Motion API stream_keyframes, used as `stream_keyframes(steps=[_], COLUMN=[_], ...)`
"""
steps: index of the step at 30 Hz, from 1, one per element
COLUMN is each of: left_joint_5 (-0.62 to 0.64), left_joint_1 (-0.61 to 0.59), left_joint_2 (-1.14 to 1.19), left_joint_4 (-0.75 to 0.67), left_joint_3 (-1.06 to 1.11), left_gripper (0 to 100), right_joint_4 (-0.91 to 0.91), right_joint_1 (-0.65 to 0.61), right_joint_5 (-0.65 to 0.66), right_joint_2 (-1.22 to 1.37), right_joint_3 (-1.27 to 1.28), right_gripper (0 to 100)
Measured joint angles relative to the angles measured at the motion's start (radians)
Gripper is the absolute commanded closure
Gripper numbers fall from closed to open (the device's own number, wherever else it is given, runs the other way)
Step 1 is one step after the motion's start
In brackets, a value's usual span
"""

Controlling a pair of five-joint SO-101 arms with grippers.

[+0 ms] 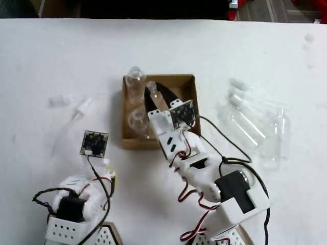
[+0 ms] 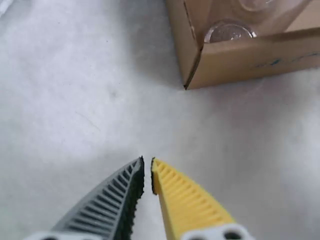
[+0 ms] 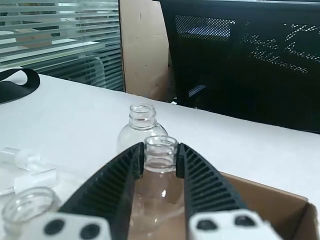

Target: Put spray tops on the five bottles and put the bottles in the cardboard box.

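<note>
The cardboard box (image 1: 184, 84) lies mid-table with three clear bottles in it, none with a spray top. My right gripper (image 3: 160, 155) is shut on the neck of one bottle (image 3: 160, 146), holding it upright over the box (image 3: 272, 194); from above, the gripper (image 1: 159, 95) sits inside the box. A second bottle (image 3: 141, 125) stands just behind and a third (image 3: 26, 206) is closer. My left gripper (image 2: 147, 168) is shut on nothing, low over bare table short of the box's corner (image 2: 195, 75). Spray tops (image 1: 77, 109) lie left of the box.
Several more clear bottles (image 1: 255, 125) lie on the table right of the box. The left arm (image 1: 94, 143) is at the front left and the right arm's base (image 1: 237, 199) at the front right. A dark chair (image 3: 250, 60) stands beyond the table.
</note>
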Motion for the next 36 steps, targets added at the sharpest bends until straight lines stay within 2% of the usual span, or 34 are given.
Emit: stream_keyframes(steps=[11, 17, 29, 36], left_joint_5=[0.0, 0.0, 0.0, 0.0], left_joint_1=[0.0, 0.0, 0.0, 0.0], left_joint_2=[0.0, 0.0, 0.0, 0.0], left_joint_4=[0.0, 0.0, 0.0, 0.0], left_joint_3=[0.0, 0.0, 0.0, 0.0], left_gripper=[97, 97, 97, 97], right_joint_4=[0.006, 0.006, 0.006, 0.015], right_joint_1=[0.0, 0.0, 0.002, 0.002], right_joint_5=[0.0, 0.0, 0.0, 0.0], right_joint_2=[-0.014, -0.015, -0.017, -0.157], right_joint_3=[0.014, 0.02, 0.031, 0.11], right_gripper=[97.3, 84.0, 85.7, 85.6])
